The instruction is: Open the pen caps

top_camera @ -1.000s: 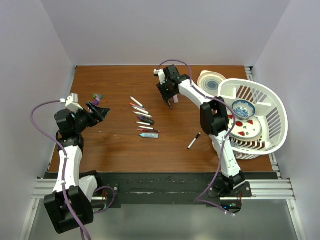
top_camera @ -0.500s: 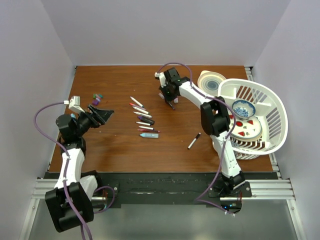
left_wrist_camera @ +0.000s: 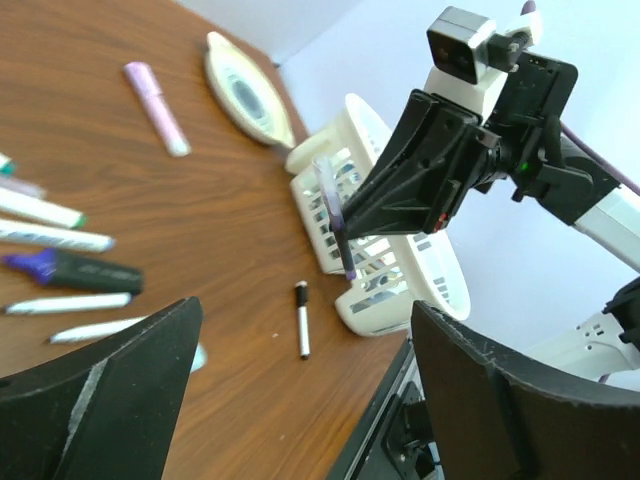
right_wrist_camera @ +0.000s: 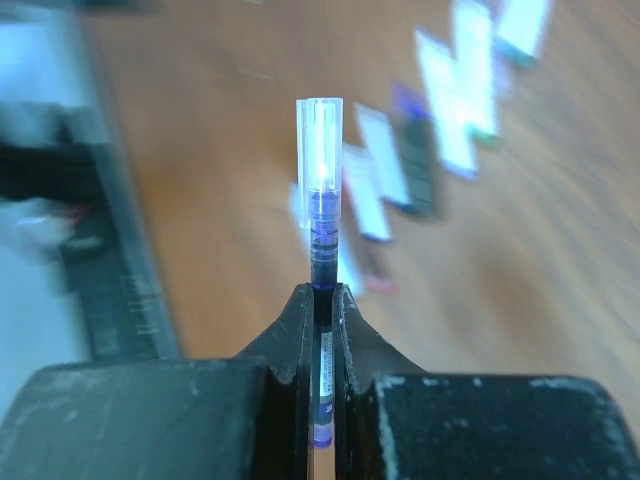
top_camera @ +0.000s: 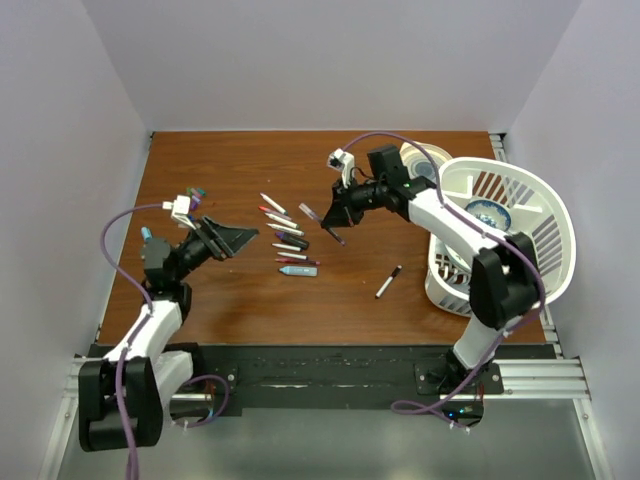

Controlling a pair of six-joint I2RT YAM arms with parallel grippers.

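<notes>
— Holding anything, that right gripper?

— Yes. Its jaws are pinched tight on a slim pen, which is lifted off the counter. The purple-inked barrel sticks out past the fingertips, and the clear cap sits on its far end.

— And the left gripper?

— Spread wide, holding nothing. It hovers over the left part of the counter, aimed across at the held pen and well apart from it.

— Where are the other pens?

— A row of pens lies on the counter between the two grippers. Most are thin white barrels side by side, with a purple-and-black marker among them and a teal marker at the near end. Small coloured ends show on the white barrels, such as a green tip. I cannot tell whether every cap is on.

— Anything apart from the row?

— A black pen lies alone, nearer the white basket. A pink marker lies by itself farther back. A few tiny coloured pieces sit at the far left of the counter, too small to tell what they are.
</notes>
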